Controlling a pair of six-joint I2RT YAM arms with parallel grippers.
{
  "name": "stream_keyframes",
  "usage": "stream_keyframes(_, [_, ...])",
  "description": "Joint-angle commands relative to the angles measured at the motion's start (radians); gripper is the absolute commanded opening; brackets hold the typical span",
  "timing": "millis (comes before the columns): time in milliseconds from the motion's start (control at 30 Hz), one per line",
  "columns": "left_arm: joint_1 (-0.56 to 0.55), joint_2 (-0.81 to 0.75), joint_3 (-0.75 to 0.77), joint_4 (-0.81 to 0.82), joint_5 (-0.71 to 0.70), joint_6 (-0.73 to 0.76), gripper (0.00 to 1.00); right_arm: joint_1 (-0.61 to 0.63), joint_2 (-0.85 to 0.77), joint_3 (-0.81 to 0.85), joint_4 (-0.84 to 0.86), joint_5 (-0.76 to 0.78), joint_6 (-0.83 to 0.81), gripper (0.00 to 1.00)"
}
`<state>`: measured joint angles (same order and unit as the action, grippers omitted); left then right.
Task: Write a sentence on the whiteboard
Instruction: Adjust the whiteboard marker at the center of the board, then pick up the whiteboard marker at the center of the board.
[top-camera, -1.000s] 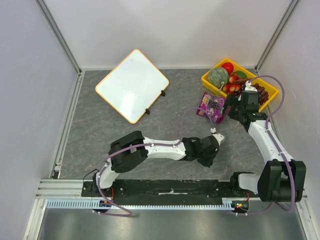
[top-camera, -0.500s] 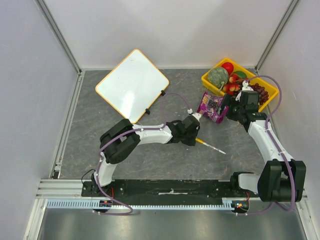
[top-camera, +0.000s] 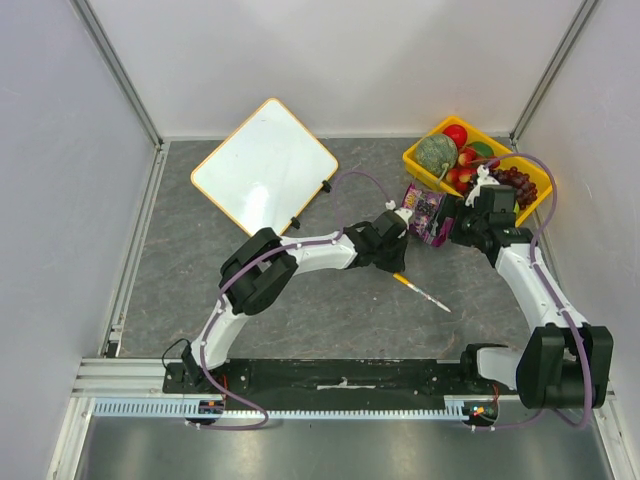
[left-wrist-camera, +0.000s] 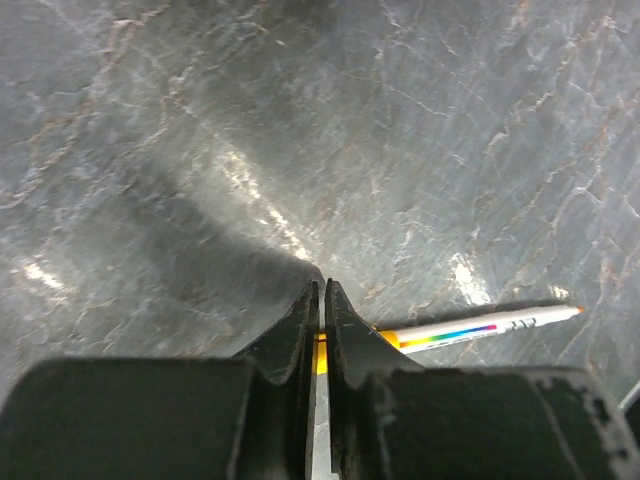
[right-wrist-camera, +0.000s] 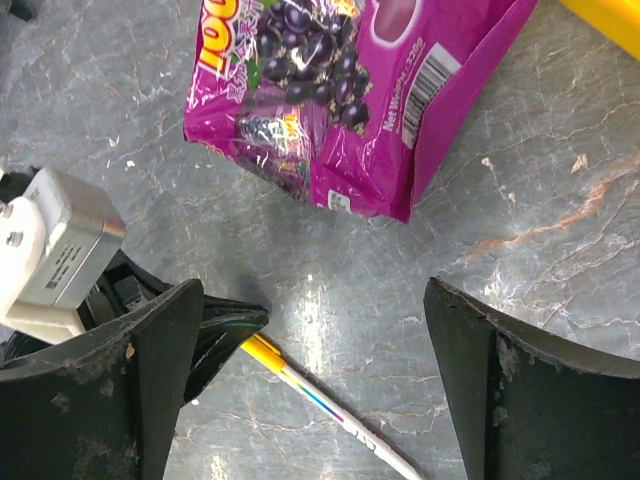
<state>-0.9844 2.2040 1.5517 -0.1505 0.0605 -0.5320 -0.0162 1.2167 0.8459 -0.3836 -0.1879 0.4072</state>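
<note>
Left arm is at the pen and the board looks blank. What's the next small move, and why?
Probably open the left gripper to take the pen. The left gripper looks shut and empty by the pen's yellow end while the pen lies along the table, and the whiteboard, off to the far left, shows no writing.

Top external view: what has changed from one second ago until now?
The left end effector moved away from the bases and a little left, uncovering the pen, and now sits shut at its yellow end. The right end effector stayed beside the purple snack bag, which looks slightly turned. The whiteboard and the yellow fruit tray did not move.
</note>
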Motion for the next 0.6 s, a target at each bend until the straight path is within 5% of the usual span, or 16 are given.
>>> stream_keyframes(0, [0.0, 0.042, 0.022, -0.017, 0.084, 0.018, 0.11, 0.012, -0.043, -0.019, -0.031, -0.025, -0.027, 0.98])
stream_keyframes(267, [0.093, -0.191, -0.114, -0.069, -0.001, 0.021, 0.26, 0.169, -0.052, -0.011, -0.081, 0.001, -0.087, 0.98])
stream_keyframes(467, [0.15, -0.496, -0.297, -0.121, -0.04, 0.02, 0.69, 0.372, 0.038, 0.021, -0.139, 0.165, -0.119, 0.93])
stream_keyframes(567, [0.173, -0.637, -0.366, -0.162, -0.045, -0.002, 0.81, 0.426, 0.119, 0.03, -0.155, 0.22, -0.123, 0.82])
